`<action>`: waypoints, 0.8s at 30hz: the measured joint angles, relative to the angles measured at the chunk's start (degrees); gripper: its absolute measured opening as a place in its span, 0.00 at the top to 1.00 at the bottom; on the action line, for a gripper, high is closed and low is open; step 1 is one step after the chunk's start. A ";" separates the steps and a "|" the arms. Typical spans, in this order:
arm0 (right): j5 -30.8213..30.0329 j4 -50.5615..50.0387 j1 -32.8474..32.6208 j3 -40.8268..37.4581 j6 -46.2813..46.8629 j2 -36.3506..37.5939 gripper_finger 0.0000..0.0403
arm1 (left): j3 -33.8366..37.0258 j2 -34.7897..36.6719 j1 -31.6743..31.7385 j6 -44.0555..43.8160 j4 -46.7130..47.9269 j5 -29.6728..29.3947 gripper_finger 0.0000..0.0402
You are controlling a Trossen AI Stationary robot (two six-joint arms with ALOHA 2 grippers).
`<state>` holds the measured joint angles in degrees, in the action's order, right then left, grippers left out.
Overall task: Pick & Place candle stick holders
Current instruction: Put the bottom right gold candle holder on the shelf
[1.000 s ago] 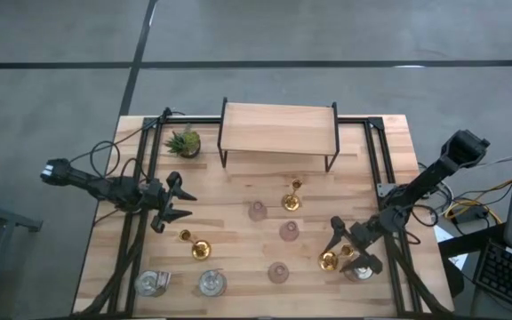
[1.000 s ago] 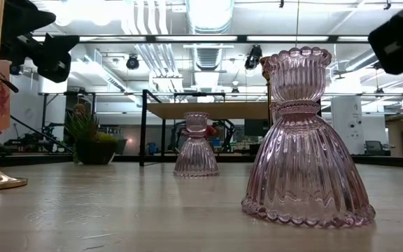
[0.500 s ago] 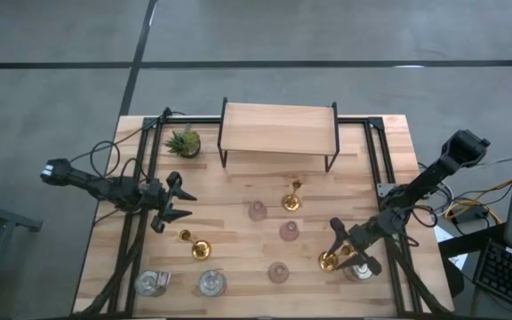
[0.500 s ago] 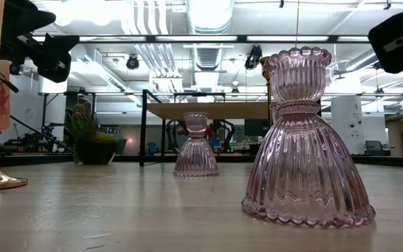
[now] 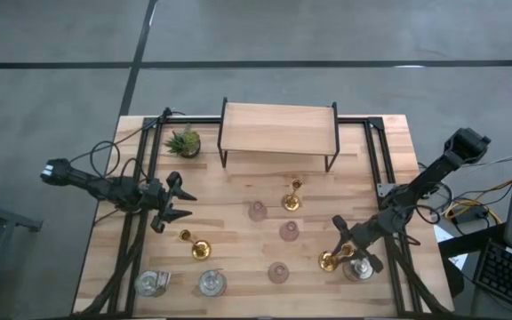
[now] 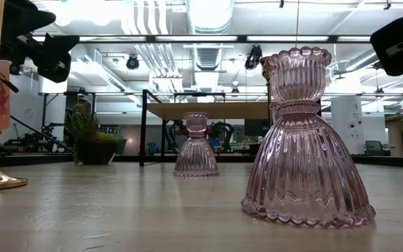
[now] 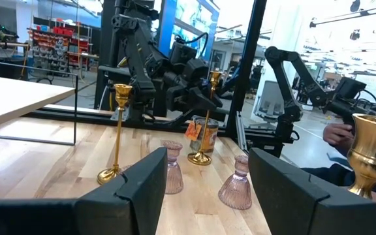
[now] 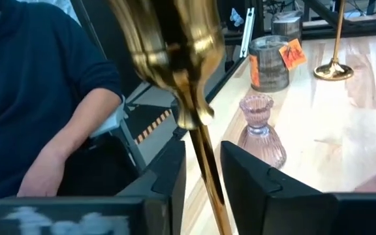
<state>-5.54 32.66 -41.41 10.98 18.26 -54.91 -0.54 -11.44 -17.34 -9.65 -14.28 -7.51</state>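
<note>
Nine candle stick holders stand on their bases on the wooden table (image 5: 238,258). Three are gold (image 5: 292,197) (image 5: 194,245) (image 5: 330,260), three pink glass (image 5: 257,211) (image 5: 289,231) (image 5: 278,272) and three silvery cups (image 5: 152,284) (image 5: 212,283) (image 5: 359,269). My right gripper (image 5: 338,249) (image 8: 203,170) is at the near right, closing on the gold holder there. At the table's left, above the surface, my left gripper (image 5: 174,203) (image 7: 207,176) stands open with nothing in it. My right gripper has the gold holder's thin stem (image 8: 201,153) between its two fingers, not yet pinched, just below the cup (image 8: 168,39). The fingers come nearly level from the table's right side and lie across the stem. The round base (image 7: 200,158) rests on the table and the stem stands about upright.
A wooden shelf on black legs (image 5: 278,129) stands at the far middle, with a small green plant (image 5: 184,142) to its left. Black frame rails (image 5: 376,160) run along both table sides. A person in a dark blue top (image 8: 38,98) sits beyond the near right edge.
My right gripper's fingers have closed in on the gold holder's stem. The holder has stayed where it stood.
</note>
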 joint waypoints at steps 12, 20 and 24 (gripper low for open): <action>-0.02 -4.10 0.00 -0.04 -1.99 5.04 0.87 | 0.02 0.00 0.02 -0.01 0.00 -0.01 0.46; -0.67 -4.13 0.04 -0.04 -2.62 4.98 0.94 | 0.02 0.00 0.01 -0.01 0.00 -0.01 0.46; -0.66 -4.04 0.04 -0.04 -2.56 5.04 0.96 | 0.02 0.00 0.00 -0.02 0.00 0.00 0.46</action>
<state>-6.20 28.62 -41.36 10.94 15.70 -49.87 -0.51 -11.44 -17.34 -9.67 -14.28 -7.51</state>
